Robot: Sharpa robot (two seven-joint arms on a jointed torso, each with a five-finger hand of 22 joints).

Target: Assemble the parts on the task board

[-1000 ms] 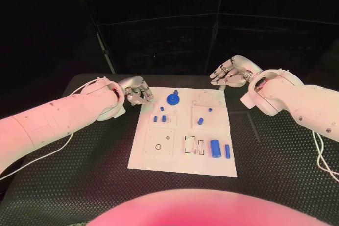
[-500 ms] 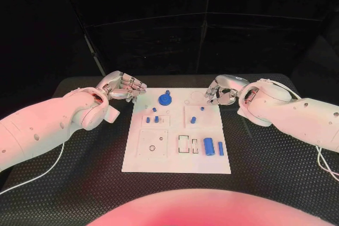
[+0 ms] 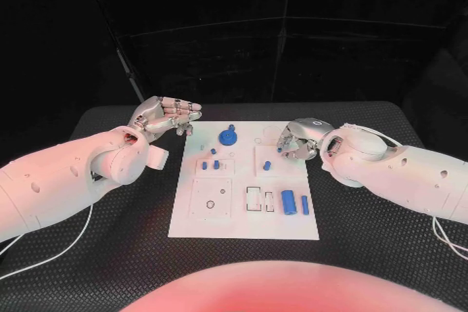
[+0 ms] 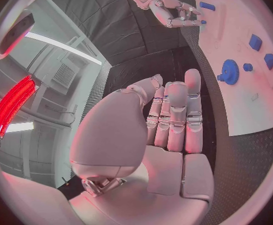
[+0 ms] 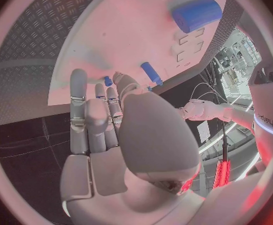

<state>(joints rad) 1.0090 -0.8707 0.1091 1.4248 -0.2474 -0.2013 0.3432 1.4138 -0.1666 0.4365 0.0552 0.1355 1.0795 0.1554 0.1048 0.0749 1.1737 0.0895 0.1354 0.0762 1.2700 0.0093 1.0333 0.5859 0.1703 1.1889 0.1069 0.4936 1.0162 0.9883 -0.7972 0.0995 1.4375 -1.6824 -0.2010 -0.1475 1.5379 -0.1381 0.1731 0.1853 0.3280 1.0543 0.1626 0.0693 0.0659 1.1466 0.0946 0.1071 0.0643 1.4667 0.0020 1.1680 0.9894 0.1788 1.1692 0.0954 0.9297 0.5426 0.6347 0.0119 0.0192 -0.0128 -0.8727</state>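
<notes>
The white task board [image 3: 195, 220] lies at the table's middle. On it a blue gear [image 3: 228, 135] sits at the far end, with small blue pegs [image 3: 211, 164] nearer me. A thick blue cylinder [image 3: 289, 201] and a thin blue bar [image 3: 304, 204] lie at the near right. My right hand [image 3: 297, 137] is over the board's far right part, fingers and thumb drawn together. Their tips are right beside a small blue peg [image 5: 108, 80] that stands on the board. My left hand [image 3: 166, 116] hangs off the far left corner, fingers straight and together, holding nothing [image 4: 171, 120].
Black ribbed table mat [image 3: 117, 244] surrounds the board. A white cable [image 3: 59, 248] trails under my left arm, another [image 3: 443, 234] under my right. The board has a square recess [image 3: 216, 198] and narrow slots [image 3: 260, 198] near its middle.
My right hand has come in from beyond the board's far right corner and down over the board by the small peg. My left hand has drawn slightly back from the board's edge.
</notes>
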